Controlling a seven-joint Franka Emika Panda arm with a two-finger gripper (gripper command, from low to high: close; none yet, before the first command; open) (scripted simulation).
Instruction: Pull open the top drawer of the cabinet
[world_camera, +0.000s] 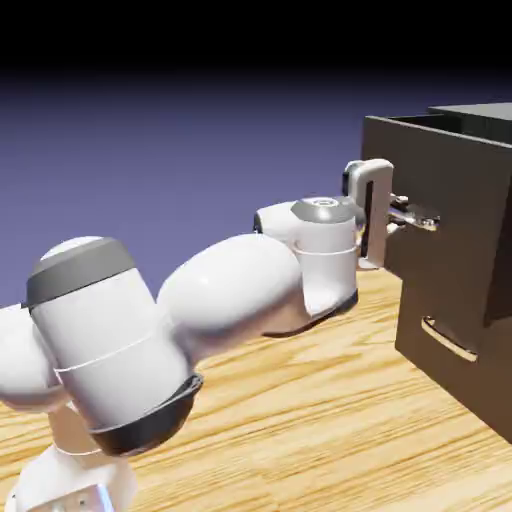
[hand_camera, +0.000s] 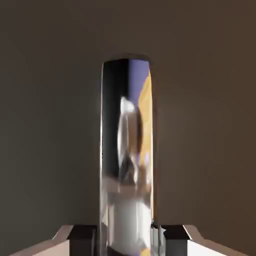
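One slim, shiny silver handle (hand_camera: 126, 155) runs up the middle of the hand view, mirroring black, violet, yellow and white against the flat dark brown-grey front of the top drawer (world_camera: 425, 175). That drawer is the upper of two on the cabinet (world_camera: 450, 375), at the exterior view's right, and it stands pulled out past the lower drawer front (world_camera: 440, 370), its thin upper edges showing beside the cabinet's top (world_camera: 485, 112). The gripper (world_camera: 398, 214) is closed on the handle, a dark fingertip pressed to each side of it. In the exterior view the fingers hide part of the handle, and the picture's edge cuts off the cabinet. The drawer's inside is too dark to make out; the hand view crops the handle's near end.
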